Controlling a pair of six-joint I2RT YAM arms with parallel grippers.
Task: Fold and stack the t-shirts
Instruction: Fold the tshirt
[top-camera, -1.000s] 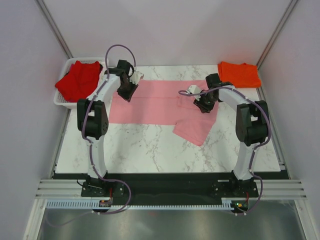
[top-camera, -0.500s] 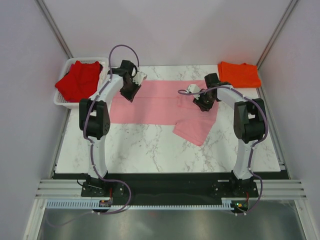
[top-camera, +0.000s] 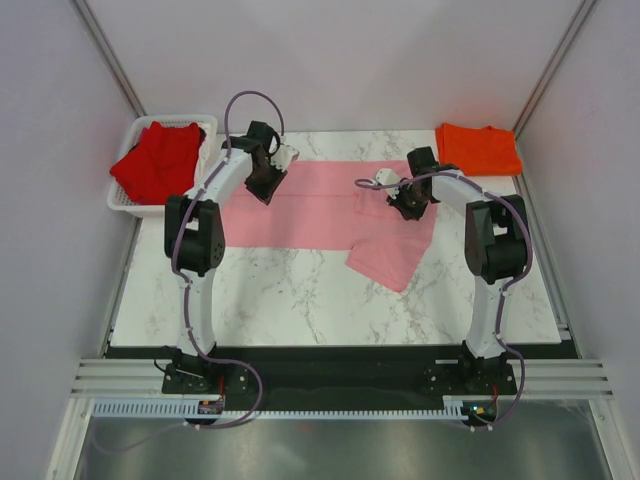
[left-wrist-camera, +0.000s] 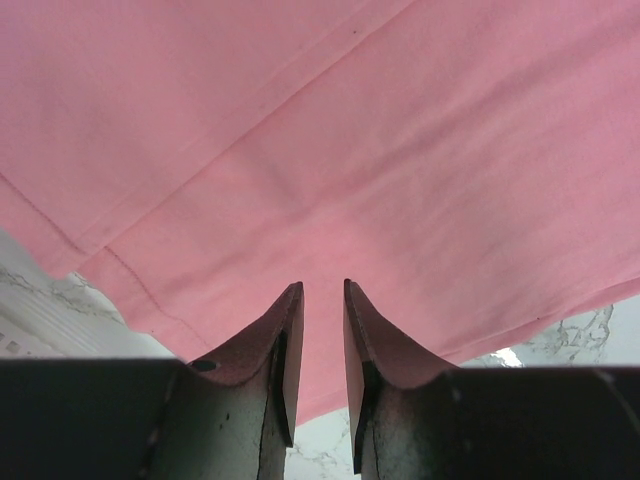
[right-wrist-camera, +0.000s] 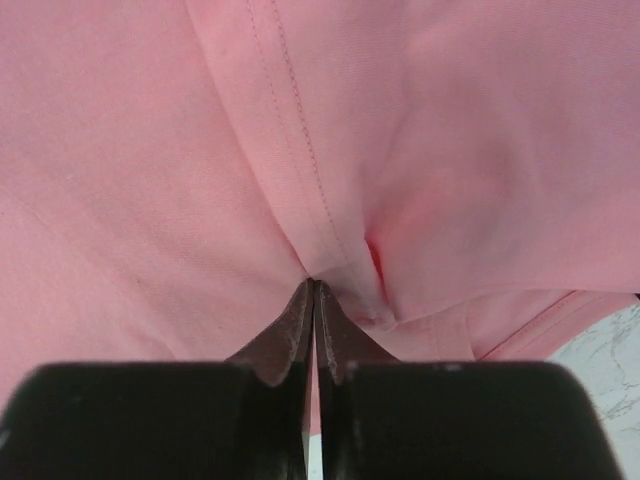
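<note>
Here, my left pincer (left-wrist-camera: 322, 290) hangs over the pink t-shirt (top-camera: 320, 205) with its two fingers a narrow slit apart, nothing caught between them; smooth, flat cloth fills the space beneath and ahead of the tips. A stitched hem runs slantwise to the left of this pincer, and past that hem a corner of the marble table (top-camera: 280, 290) shows. My right pincer (right-wrist-camera: 314, 283) is pressed together on a pinch of the same pink shirt: soft creases gather toward the fingertips, and a double-stitched seam climbs away just ahead of them. Seen from above, the pink shirt spans the stretch between my two pincers as a broad flat band, plain and light in colour, with one flap angled off below the right pincer toward the near side. Beyond and to the right of my right pincer lies the orange t-shirt (top-camera: 478, 148), folded into a neat rectangle, apart from the pink one. Left of my left pincer, the red t-shirt (top-camera: 155, 160) sits crumpled in a white basket (top-camera: 125, 205), draped over its rim
</note>
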